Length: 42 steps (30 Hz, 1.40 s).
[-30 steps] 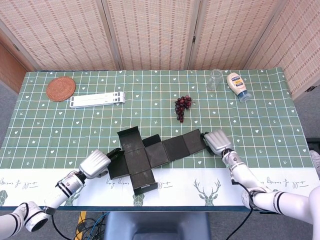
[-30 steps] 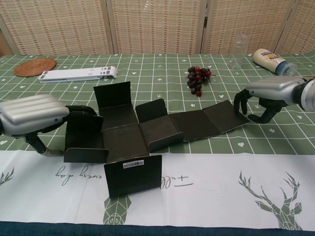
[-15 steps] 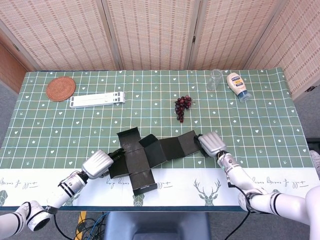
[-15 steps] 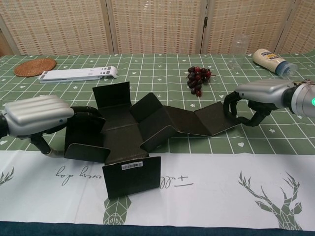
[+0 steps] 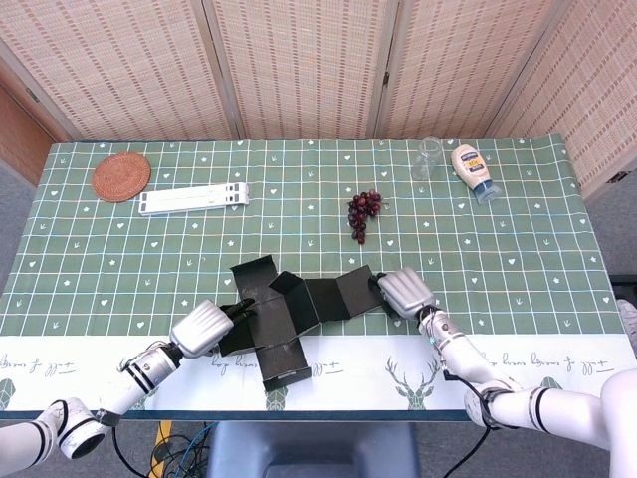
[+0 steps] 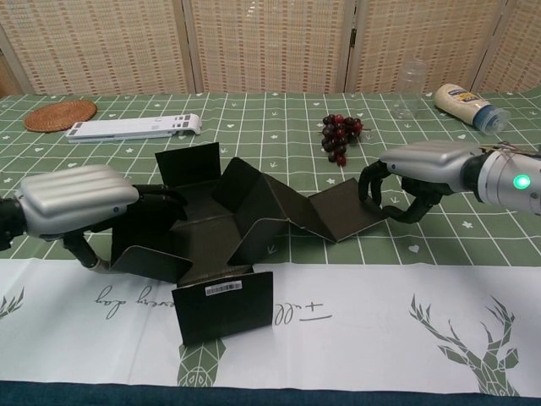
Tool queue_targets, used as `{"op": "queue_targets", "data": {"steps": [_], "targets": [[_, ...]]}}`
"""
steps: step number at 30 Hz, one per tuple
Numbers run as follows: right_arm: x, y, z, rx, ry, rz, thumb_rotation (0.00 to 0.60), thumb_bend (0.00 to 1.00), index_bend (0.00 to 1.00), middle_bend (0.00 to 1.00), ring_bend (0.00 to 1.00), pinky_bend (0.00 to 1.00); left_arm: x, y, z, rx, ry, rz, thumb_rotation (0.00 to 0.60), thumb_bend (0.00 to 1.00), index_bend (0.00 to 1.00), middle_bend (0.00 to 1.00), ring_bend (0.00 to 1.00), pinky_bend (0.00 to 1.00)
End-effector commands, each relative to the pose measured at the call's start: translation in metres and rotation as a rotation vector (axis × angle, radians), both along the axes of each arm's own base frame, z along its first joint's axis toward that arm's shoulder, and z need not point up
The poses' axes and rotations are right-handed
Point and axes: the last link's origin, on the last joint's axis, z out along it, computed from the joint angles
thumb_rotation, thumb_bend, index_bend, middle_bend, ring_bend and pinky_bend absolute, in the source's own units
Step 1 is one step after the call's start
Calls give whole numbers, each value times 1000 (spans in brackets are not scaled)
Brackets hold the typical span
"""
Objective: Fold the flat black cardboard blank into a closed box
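Two hands grip the black cardboard blank (image 6: 241,224) near the table's front edge. The left hand (image 6: 78,199) curls its fingers onto the left flap; the right hand (image 6: 418,169) pinches the raised right end panel. A white barcode label (image 6: 221,288) marks the front flap; its print is unreadable.

We get bright, even overhead light in both views, sharp focus, no motion blur. Soft small shadows only. Mild glare on the left hand (image 6: 78,198) shell. Black cardboard blank (image 6: 245,222) shows little surface detail.
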Motion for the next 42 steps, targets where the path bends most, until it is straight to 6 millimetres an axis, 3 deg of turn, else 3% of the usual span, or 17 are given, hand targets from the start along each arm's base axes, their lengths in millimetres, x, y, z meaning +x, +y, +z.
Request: {"op": "queue_targets", "data": {"steps": [1,5,15,22,30,42], "targets": [[2,1,-1,3,-3,6,600,548,297,357,897,1000,1,0,0,0,1,-2,600,205,193,145,753,827],[2,3,4,5,-15,0,600,546,297,357,898,1000,-1,1,5,13,1,0,600,206,193,145,753,827],[10,-4,40,-59,-115,-17,600,531,283,357,898,1000,-7,-2,49,80,-28,53,600,206,187,144,753,827],[16,-12,62,-117,-162,-14,600,531,278,357,898,1000,-2,-8,72,93,-54,97,600,205,184,143,754,827],[13,-15,70,-148,-171,-21,600,536,278,357,898,1000,15,-3,86,142,-116,91,600,205,180,135,754,827],[15,-18,74,-166,-186,-24,600,570,277,357,898,1000,39,30,60,25,-146,185,600,206,195,135,810,868]]}}
